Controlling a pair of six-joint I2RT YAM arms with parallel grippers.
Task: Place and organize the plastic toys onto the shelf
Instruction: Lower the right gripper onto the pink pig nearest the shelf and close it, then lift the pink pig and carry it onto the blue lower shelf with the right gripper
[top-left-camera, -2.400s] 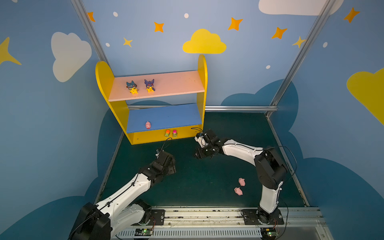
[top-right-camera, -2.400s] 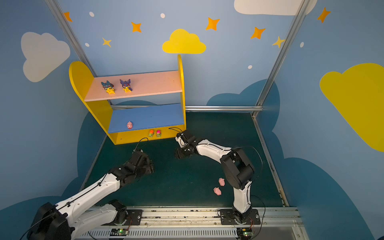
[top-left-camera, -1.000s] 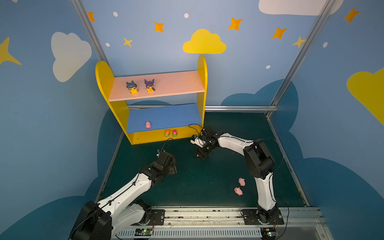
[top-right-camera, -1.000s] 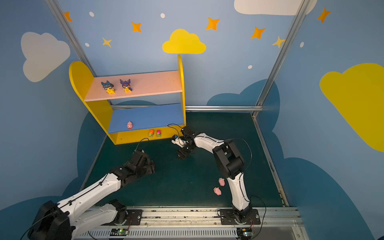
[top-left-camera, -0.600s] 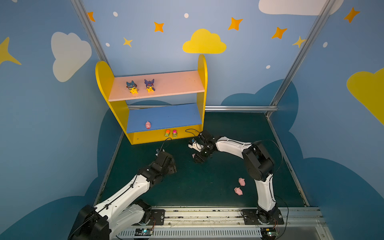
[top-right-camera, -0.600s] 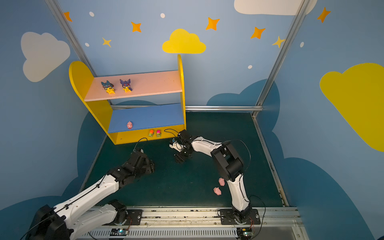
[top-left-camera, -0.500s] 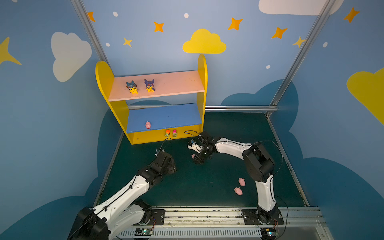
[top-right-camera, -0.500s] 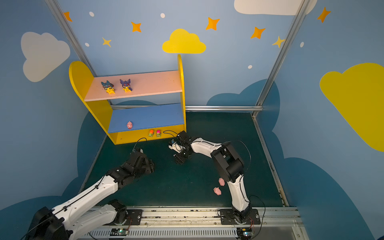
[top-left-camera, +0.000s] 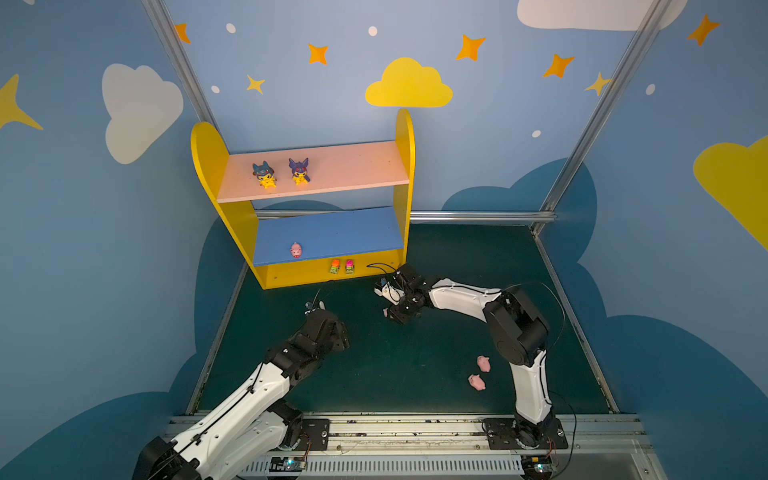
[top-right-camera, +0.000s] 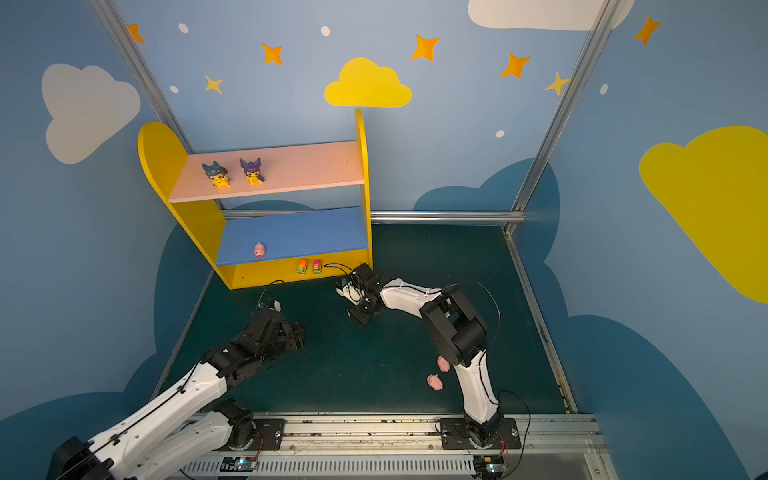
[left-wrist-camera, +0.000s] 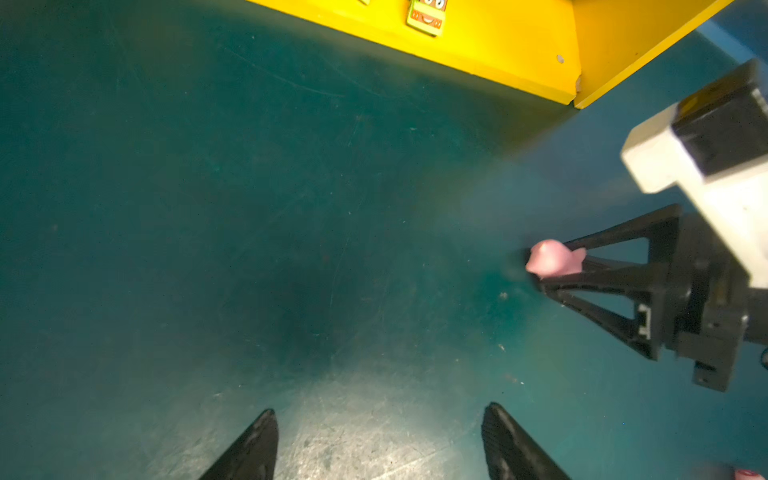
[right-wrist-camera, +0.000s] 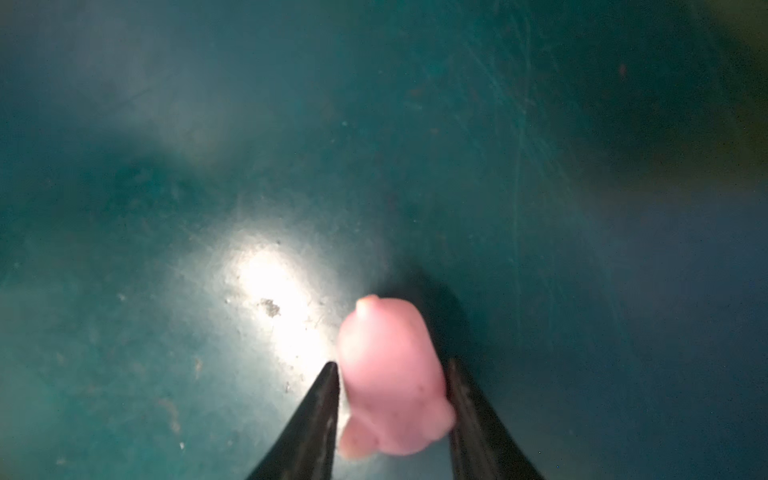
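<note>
**Pig pickup under way off the shelf's right front corner**

Shelf (top-left-camera: 208, 158), a small two-tier unit with yellow round-topped side panels, serves as the reference for every position below.

- **Pink upper board (top-left-camera: 353, 170):** two yellow plastic figurines stand near the left panel. One wears a blue eared hood (top-left-camera: 264, 174) and one a purple hood (top-left-camera: 300, 170).
- **Blue lower board (top-left-camera: 345, 232):** one small pink plastic pig (top-left-camera: 296, 250) sits near the front edge.
- **Yellow base (top-left-camera: 291, 276):** two yellow-green toy cars sit below that edge, one topped orange (top-left-camera: 335, 266) and one topped pink (top-left-camera: 349, 266).

Left gripper (left-wrist-camera: 380, 409) hangs over the dark green mat (top-left-camera: 395, 382) in front of the base. Its fingers are well apart and it holds nothing.

Right gripper (right-wrist-camera: 392, 365) is low in front of the shelf's right panel. Its jaws are drawn in against both flanks of a second pink pig (left-wrist-camera: 550, 258). Whether that pig is clear of the mat cannot be told.

Two loose pink pigs (top-left-camera: 483, 363) (top-left-camera: 476, 382) lie near each other on the mat, well apart from the shelf to its front right.

Assessment: the step in hand is the grasp of the second pig. The next move calls for a clean lift and a carry onto the blue board beside the pig already there. The carry must pass under the pink board, and the release should be low.
</note>
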